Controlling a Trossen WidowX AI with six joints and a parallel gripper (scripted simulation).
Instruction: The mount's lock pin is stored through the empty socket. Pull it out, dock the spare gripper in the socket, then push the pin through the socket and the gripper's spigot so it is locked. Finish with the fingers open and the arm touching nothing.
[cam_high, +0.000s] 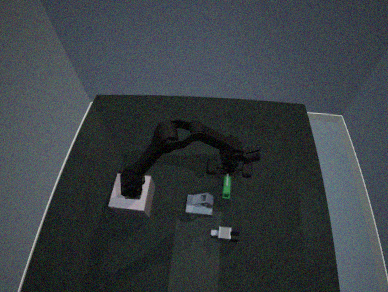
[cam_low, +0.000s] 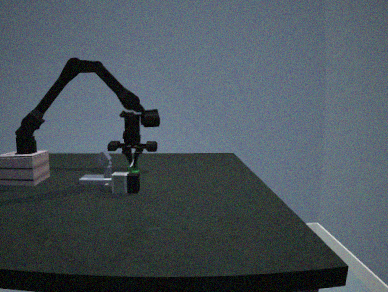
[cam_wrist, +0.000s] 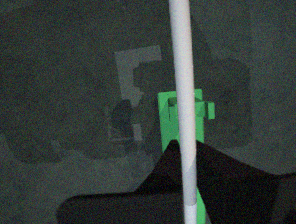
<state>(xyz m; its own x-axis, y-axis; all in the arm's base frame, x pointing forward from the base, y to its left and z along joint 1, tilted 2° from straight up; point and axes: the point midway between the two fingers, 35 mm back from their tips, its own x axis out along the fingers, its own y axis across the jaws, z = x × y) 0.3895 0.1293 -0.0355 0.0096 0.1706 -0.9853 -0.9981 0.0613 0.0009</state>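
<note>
The hand (cam_high: 228, 173) (cam_low: 134, 168) (cam_wrist: 181, 145) is clamped on the pin (cam_low: 133, 159) (cam_wrist: 184, 75), held aslant above the green rest (cam_high: 227, 191) (cam_low: 134, 171) (cam_wrist: 167, 120), probably to regrip it for locking, while the spare gripper (cam_high: 225, 233) (cam_low: 120, 183) lies undocked beside the mount (cam_high: 200, 210) (cam_low: 92, 179) (cam_wrist: 127, 65), presumably keeping the socket accessible.

Single black arm (cam_high: 195, 131) (cam_low: 86, 66), bent in a high arch, its base at the left and its forearm sloping down to the right. Wrist (cam_high: 231, 156) (cam_low: 132, 120) turned down, gripper (cam_high: 228, 173) (cam_low: 133, 169) (cam_wrist: 181, 145) pointing toward the tabletop. Fingers drawn nearly together, closed on something slim.
</note>
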